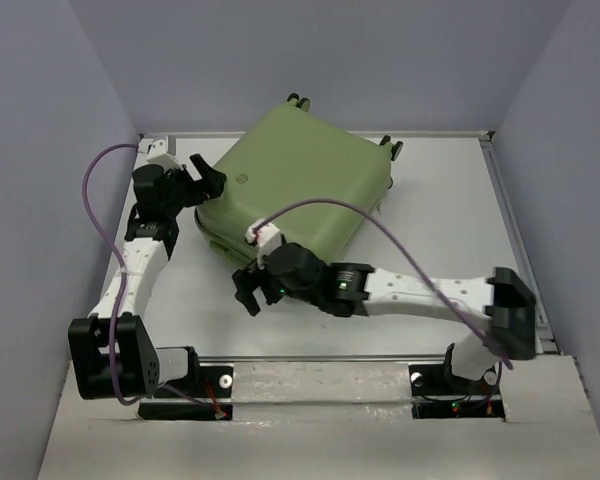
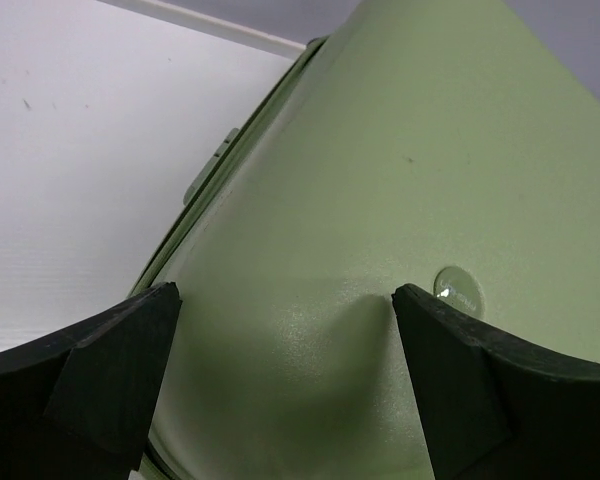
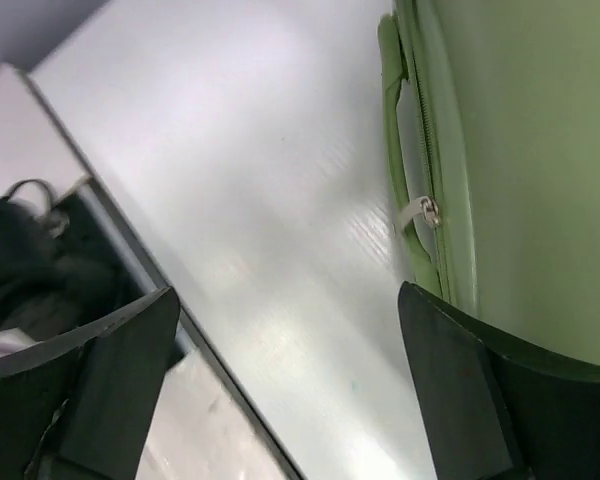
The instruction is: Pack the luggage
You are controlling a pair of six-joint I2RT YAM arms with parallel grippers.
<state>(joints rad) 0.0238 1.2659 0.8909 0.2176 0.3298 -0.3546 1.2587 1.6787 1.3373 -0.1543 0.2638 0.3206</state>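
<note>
The luggage (image 1: pixel 300 180), a pale sage-green hard-shell suitcase, lies closed and flat at the back middle of the table, caster wheels at its far edge. My left gripper (image 1: pixel 208 178) is open at its left corner, just above the shell; in the left wrist view the lid (image 2: pixel 400 200) and its round badge (image 2: pixel 460 290) fill the frame between the fingers. My right gripper (image 1: pixel 252 290) is open and empty over the table just off the near edge; the right wrist view shows the suitcase side (image 3: pixel 520 150), its side handle (image 3: pixel 392 120) and a zipper pull (image 3: pixel 427 212).
The white table (image 1: pixel 450 200) has raised rails at its back and right edges. A metal strip (image 1: pixel 320 360) runs along the near edge by the arm bases. Grey walls close in left and right. Purple cables loop above both arms.
</note>
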